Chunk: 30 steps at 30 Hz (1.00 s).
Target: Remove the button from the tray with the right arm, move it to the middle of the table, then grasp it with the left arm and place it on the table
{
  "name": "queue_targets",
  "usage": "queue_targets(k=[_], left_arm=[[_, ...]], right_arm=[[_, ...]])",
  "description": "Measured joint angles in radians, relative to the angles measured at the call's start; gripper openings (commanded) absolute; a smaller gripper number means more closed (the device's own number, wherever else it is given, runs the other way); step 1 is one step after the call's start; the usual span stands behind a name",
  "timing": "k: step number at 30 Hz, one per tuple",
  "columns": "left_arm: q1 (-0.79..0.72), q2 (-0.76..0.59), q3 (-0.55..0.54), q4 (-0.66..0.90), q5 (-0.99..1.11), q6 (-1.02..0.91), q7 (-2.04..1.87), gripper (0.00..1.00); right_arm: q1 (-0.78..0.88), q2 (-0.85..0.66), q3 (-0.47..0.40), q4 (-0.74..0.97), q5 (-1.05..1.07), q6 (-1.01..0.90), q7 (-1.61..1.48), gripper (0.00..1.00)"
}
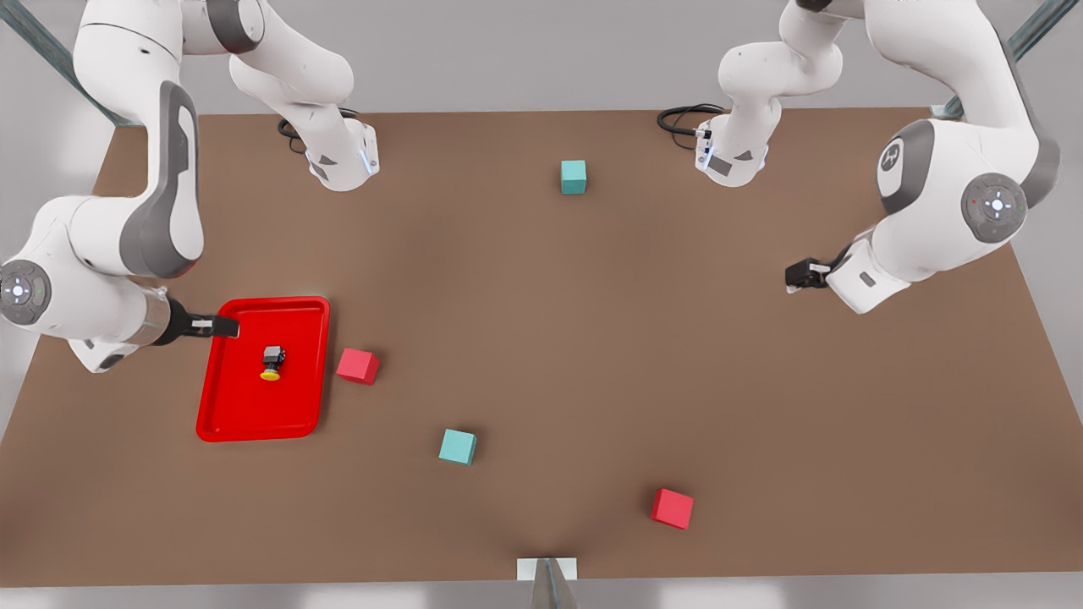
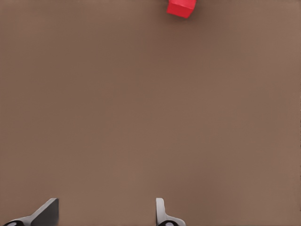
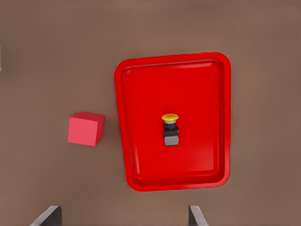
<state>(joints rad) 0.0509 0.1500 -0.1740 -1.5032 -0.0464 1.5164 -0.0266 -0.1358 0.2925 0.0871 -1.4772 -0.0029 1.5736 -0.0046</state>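
The button [image 1: 272,362], a yellow cap on a dark grey body, lies on its side inside the red tray [image 1: 254,430] at the front view's left. In the right wrist view the button [image 3: 170,129] sits near the middle of the tray [image 3: 174,183]. My right gripper [image 1: 218,326] hovers near the tray's rim, above and apart from the button; it is open [image 3: 123,216] with nothing in it. At the front view's right, my left gripper [image 1: 799,275] waits above the bare table [image 1: 592,338], open [image 2: 104,214] and holding nothing.
A red cube [image 1: 358,365] [image 3: 86,129] sits just beside the tray. Another red cube [image 1: 672,508] [image 2: 181,7] lies near the front edge. One teal cube [image 1: 458,446] is at the front middle, a second teal cube [image 1: 573,177] at the back.
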Motion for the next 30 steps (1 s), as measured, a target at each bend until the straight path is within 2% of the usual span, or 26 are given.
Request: queue_targets(k=[4,8,10,14,18,23,30], left_arm=[[0.008,0.021,-0.006,0.003,0.008,0.048,-0.008,1.00],[-0.100,0.183,-0.014,0.085,0.033,0.083,-0.027,1.00],[-0.108,0.210,-0.016,0.097,0.035,0.095,-0.042,1.00],[-0.240,0.330,-0.041,0.171,-0.005,0.126,-0.113,1.00],[-0.248,0.340,-0.040,0.176,-0.017,0.138,-0.173,1.00],[-0.244,0.334,-0.035,0.170,-0.017,0.127,-0.231,1.00],[-0.234,0.358,-0.032,0.179,-0.023,0.119,-0.296,1.00]], right_arm=[[0.005,0.015,0.000,-0.008,-0.001,0.056,0.000,1.00],[-0.002,0.069,-0.001,-0.054,-0.003,0.117,-0.001,1.00],[-0.012,0.090,-0.001,-0.064,-0.003,0.145,-0.002,1.00],[-0.066,0.163,-0.002,-0.075,-0.004,0.206,-0.013,1.00],[-0.091,0.218,-0.001,-0.095,-0.005,0.268,-0.024,1.00],[-0.094,0.085,0.037,-0.345,-0.004,0.392,-0.028,1.00],[-0.091,0.064,0.060,-0.438,0.002,0.548,-0.027,1.00]])
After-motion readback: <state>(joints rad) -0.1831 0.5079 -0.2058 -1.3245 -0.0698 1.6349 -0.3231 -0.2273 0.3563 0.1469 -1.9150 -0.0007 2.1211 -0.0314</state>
